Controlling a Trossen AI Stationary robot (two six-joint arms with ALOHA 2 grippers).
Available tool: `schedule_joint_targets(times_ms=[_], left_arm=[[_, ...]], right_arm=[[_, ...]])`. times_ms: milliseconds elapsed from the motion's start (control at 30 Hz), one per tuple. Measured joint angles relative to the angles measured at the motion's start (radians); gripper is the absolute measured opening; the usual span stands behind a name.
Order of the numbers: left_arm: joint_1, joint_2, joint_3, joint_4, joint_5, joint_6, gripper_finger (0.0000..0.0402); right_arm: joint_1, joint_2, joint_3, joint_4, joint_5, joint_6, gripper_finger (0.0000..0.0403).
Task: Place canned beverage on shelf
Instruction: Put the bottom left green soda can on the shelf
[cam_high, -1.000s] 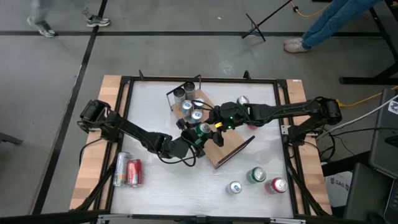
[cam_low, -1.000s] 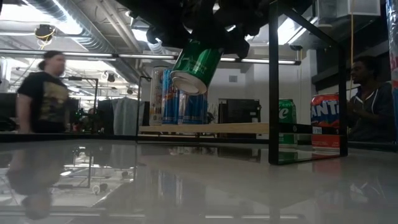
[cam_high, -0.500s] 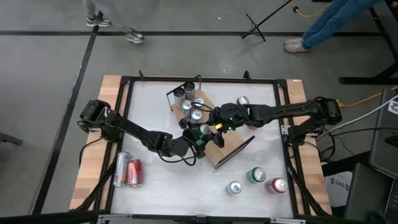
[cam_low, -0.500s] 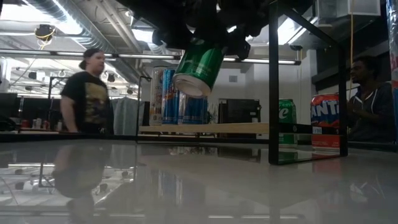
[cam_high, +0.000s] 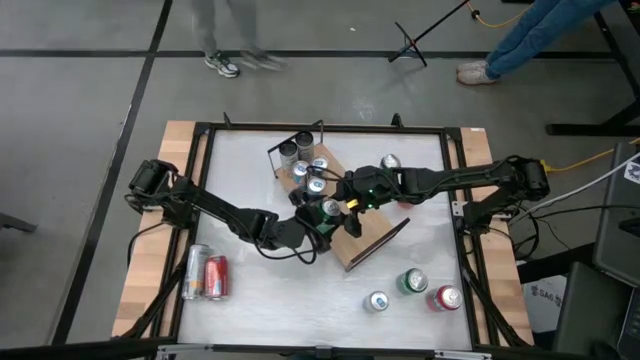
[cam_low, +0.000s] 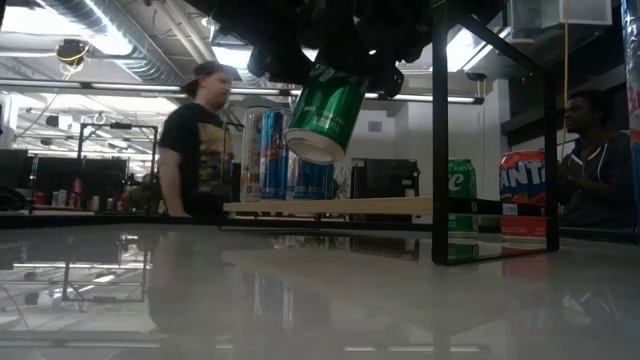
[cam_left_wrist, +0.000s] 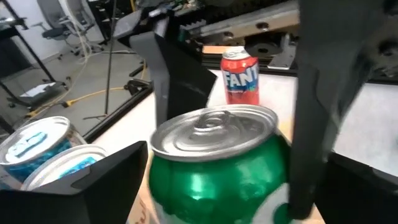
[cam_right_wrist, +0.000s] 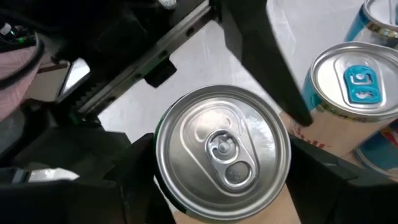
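A green can (cam_high: 330, 208) hangs tilted in the air over the middle of the shelf (cam_high: 372, 232), a light-brown board lying aslant on the table. In the low view the can (cam_low: 322, 108) leans with its base down and toward the left, above the board (cam_low: 380, 205). My left gripper (cam_high: 322, 218) comes at it from the near left and my right gripper (cam_high: 345, 200) from the right and above. Only the right one is shut on the can. Several cans (cam_high: 305, 165) stand on the board's far-left end. My left gripper has the green can's side wall (cam_left_wrist: 163, 180) between its two open fingers, about level, from the table's near-left side. One finger (cam_left_wrist: 93, 186) lies against the wall below the top rim. The can is lifted clear of the shelf and tilted. My right gripper comes down over the can's top end, looking straight onto the lid (cam_right_wrist: 222, 146). Its two fingers (cam_right_wrist: 140, 180) stand on opposite sides of the upper wall, just below the rim (cam_right_wrist: 163, 163). One finger (cam_left_wrist: 311, 112) crosses the can's side in the left wrist view.
Black rails (cam_low: 440, 130) rise at the shelf's ends. A Fanta can (cam_low: 525, 190) and a green can (cam_low: 461, 190) stand beyond the right rail. Three cans (cam_high: 412, 282) stand at the near right, two (cam_high: 205, 272) lie at the near left. People (cam_low: 200, 140) are beyond the table.
The green can has shifted a little toward the table's right edge and slightly down, keeping its tilt, held by my right gripper alone. A person has walked across the room behind the table.
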Motion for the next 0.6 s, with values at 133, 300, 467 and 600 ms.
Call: schedule_joint_targets(times_ms=[133, 300, 467, 600], left_arm=[[-0.014, -0.020, 0.000, -0.010, -0.004, 0.033, 0.0395], [-0.035, -0.062, 0.000, -0.064, -0.020, 0.052, 0.0394], [-0.050, -0.129, 0.000, -0.163, -0.030, 0.049, 0.0394], [-0.065, -0.195, 0.000, -0.269, -0.040, 0.045, 0.0394]], right_arm=[[0.000, 0.000, 0.000, -0.011, 0.010, -0.013, 0.0277], [0.000, 0.000, 0.000, -0.018, 0.012, -0.023, 0.0278], [0.000, 0.000, 0.000, -0.023, 0.013, -0.038, 0.0278], [0.000, 0.000, 0.000, -0.023, 0.011, -0.039, 0.0278]])
